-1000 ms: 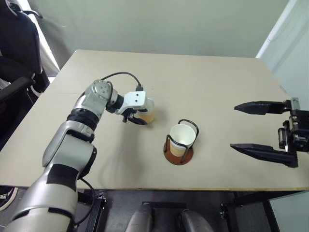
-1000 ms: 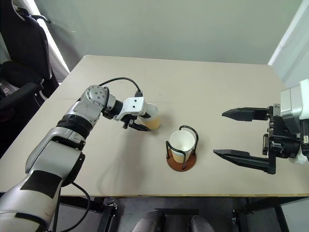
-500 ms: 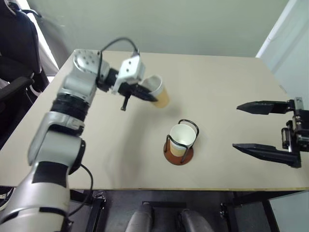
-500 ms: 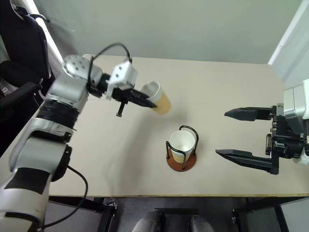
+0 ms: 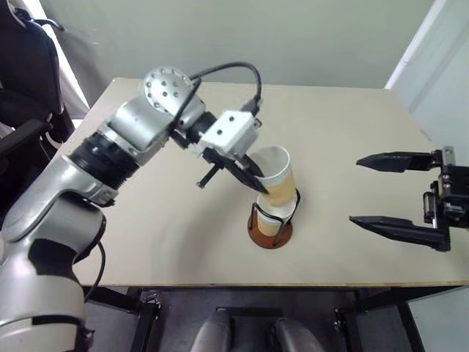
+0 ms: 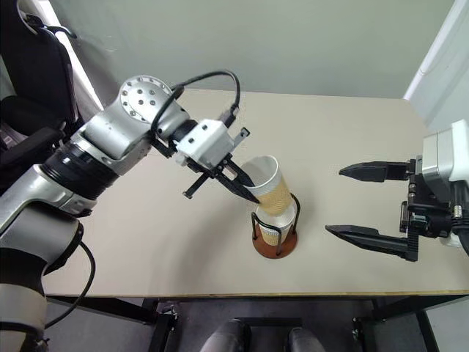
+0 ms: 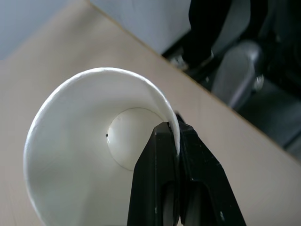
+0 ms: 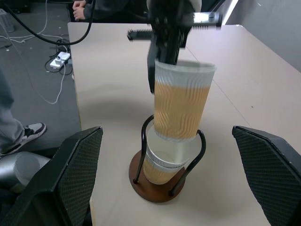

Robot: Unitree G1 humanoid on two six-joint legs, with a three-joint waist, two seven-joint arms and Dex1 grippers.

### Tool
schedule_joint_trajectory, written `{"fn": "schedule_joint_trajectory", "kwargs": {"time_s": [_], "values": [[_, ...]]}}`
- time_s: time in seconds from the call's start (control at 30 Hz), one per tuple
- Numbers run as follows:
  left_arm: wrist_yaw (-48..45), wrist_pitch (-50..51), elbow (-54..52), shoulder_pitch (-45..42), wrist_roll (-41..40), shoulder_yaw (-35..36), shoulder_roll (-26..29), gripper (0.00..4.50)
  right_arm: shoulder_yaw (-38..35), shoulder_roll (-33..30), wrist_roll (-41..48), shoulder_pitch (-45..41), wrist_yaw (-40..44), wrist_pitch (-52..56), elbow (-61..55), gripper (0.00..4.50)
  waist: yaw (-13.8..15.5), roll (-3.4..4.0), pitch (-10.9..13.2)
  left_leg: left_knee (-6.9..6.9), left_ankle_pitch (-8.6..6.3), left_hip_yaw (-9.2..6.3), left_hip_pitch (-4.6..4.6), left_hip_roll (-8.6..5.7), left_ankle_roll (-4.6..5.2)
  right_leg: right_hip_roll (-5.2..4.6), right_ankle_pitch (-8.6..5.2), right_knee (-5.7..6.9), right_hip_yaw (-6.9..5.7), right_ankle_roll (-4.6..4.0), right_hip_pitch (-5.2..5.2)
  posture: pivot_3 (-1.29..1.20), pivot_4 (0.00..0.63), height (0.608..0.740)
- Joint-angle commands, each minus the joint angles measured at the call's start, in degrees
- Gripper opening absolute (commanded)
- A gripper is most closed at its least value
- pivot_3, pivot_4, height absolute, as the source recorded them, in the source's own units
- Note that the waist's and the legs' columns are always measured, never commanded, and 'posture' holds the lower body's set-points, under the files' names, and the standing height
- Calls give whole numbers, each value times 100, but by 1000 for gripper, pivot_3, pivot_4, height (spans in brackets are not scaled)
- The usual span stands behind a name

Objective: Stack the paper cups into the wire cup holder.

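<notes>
Two paper cups counted: one seated in the wire cup holder on the worktop, top partly hidden behind the second cup, rim pinched by left jaws; right jaws spread empty.

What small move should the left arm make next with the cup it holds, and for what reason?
Probably straighten the held cup and lower it. The left tool is shut on its rim, and the cup hangs tilted just above the cup already seated in the wire cup holder, its bottom near that rim but not yet nested.
</notes>
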Motion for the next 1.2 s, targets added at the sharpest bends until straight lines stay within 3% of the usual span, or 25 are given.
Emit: {"fn": "schedule_joint_trajectory", "kwargs": {"time_s": [0.03, 0.37, 0.4, 0.47, 0.6, 0.8, 0.83, 0.97, 1.07, 1.2], "values": [[-183, -214, -72, -154, 19, 7, -24, 25, -473, -5, 114, 81, -43, 58, -119, 4500, 0, 0, 0, 0, 0, 0, -6, 0, 0, -1, 0, -1, 0, 0, -6, 0, 150, 740], [-183, -380, 111, -58, 354, -82, -154, 25, -592, 94, 108, 287, -111, 22, -224, 4500, -5, 0, 0, -11, -4, 1, -13, -1, 3, -1, 0, -8, 0, 0, -12, 0, 150, 740], [-183, -437, 163, -63, 382, -123, -147, 206, -519, 93, 92, 261, -143, -10, -213, 4500, -5, 0, 0, -11, -4, 0, -13, -1, 3, -1, 0, -8, 0, 0, -12, 0, 150, 740], [-183, -479, 275, -74, 441, -157, -167, 693, -388, 89, 60, 210, -190, -67, -183, 4500, -5, 1, 0, -10, -4, 0, -11, -1, 3, -1, 0, -8, 0, 0, -10, 0, 150, 740], [-183, -652, 598, -51, 675, -24, -349, 2118, -118, 88, -20, 107, -274, -170, -139, 4500, 4, 0, 0, -8, -4, 0, -11, -1, 3, -1, 0, -7, 0, 0, -10, 0, 150, 740], [-183, -344, 1036, 22, 821, 1007, -836, 4316, 287, 41, -217, -43, -194, -276, 11, 4500, 7, 0, 0, -4, -6, 2, -17, -4, 7, -3, 2, -9, 0, 4, -11, 0, 150, 740], [-183, -155, 1093, 23, 758, 1287, -858, 4457, 329, 36, -251, -51, -161, -288, 28, 4500, 2, 0, 0, -6, -6, 2, -17, -4, 7, -3, 1, -10, 0, 5, -12, 0, 150, 740], [-94, 873, 1333, 128, 577, 2389, -582, 4457, 369, -16, -482, 76, 136, -298, 139, 4500, -11, 1, 0, -16, -5, 3, -15, -4, 6, -3, 0, -9, 0, 7, -17, 0, 150, 740], [-175, 1514, 717, 979, 421, 2817, 221, 4457, 330, -34, -755, 302, 468, -305, 347, 4500, -89, 22, -13, -24, -5, 3, -12, -3, 5, -2, -2, -12, 0, 8, -20, 0, 150, 740], [157, 2205, 139, 2211, 452, 3548, 871, 4457, 389, -19, -1267, 783, 1056, -453, 875, 4500, -106, 26, -14, -21, 3, 6, 0, -3, -8, -2, -8, -12, 1, 14, -15, 0, 150, 740]]}}
